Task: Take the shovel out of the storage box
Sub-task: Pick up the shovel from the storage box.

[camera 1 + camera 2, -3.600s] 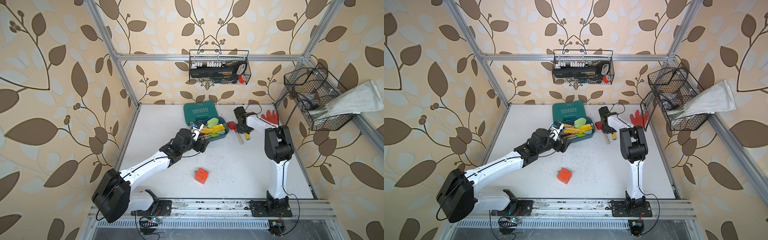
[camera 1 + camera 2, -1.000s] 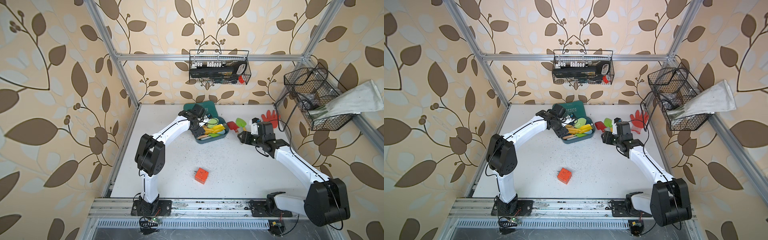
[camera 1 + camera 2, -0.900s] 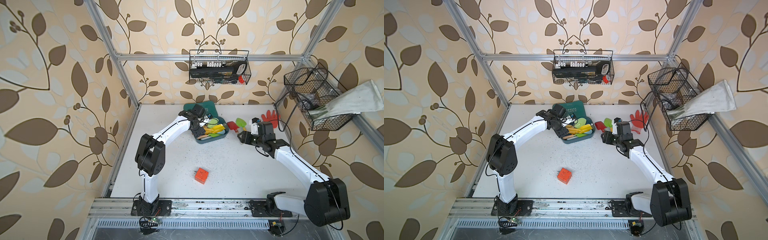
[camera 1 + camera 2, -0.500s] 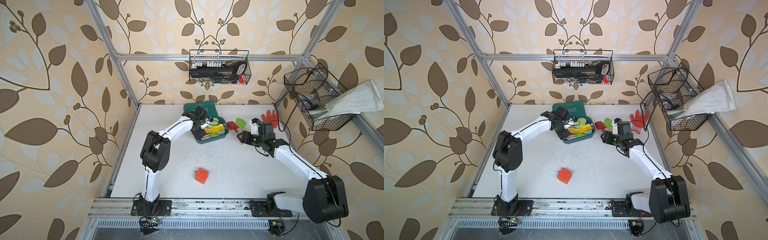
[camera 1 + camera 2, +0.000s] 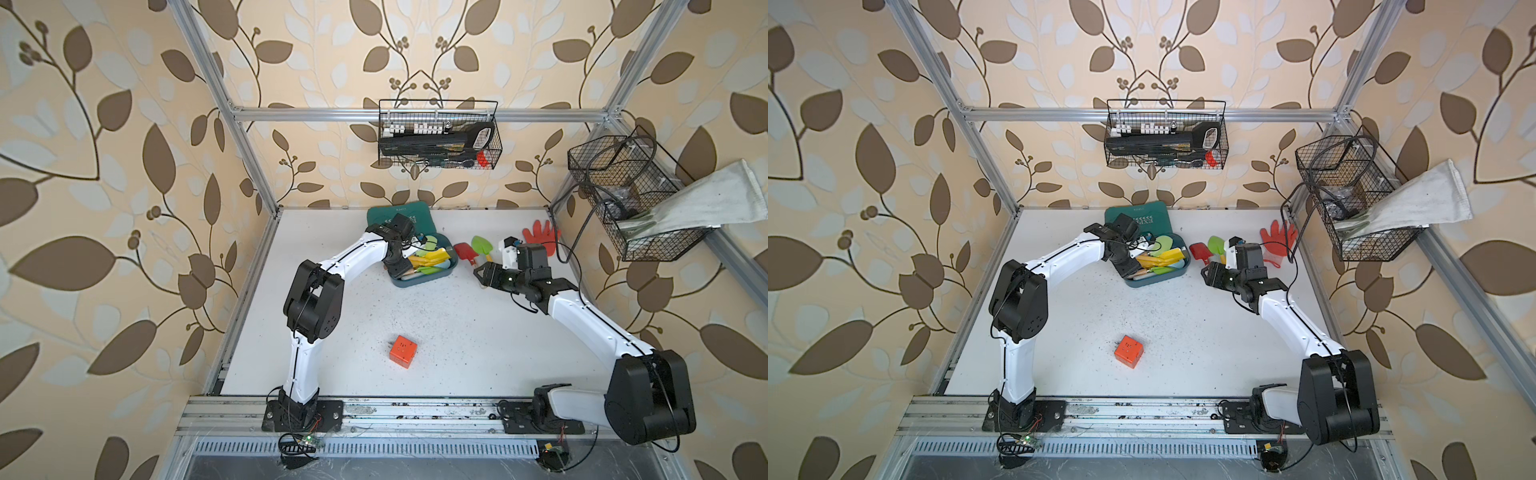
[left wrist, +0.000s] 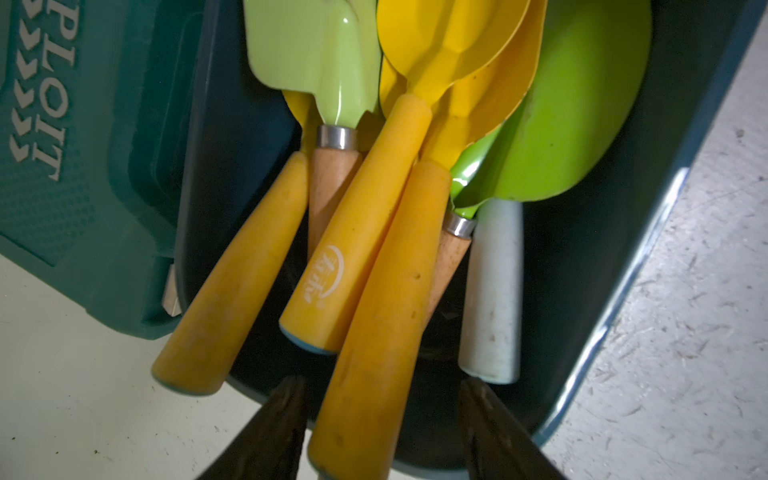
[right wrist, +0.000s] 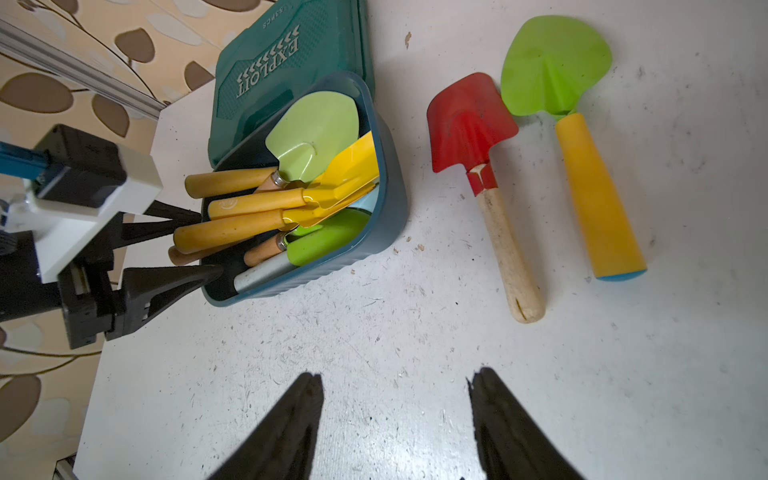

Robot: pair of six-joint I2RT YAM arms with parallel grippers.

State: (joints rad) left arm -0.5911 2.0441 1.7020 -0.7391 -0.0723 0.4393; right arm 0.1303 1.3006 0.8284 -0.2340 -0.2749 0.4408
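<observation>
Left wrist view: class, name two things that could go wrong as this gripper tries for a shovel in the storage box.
1. The left gripper straddles one yellow handle packed against its neighbours; lifting may drag those out too.
2. The storage box is held by nothing, so the pull could tip or slide it.

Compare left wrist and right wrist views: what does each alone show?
Left wrist only: a logo on one handle, and gaps beside the yellow handle between the fingers of the left hand. Right wrist only: a red shovel and a green shovel on the table, plus the open right hand. Both: the storage box, the green case, the left hand.
</observation>
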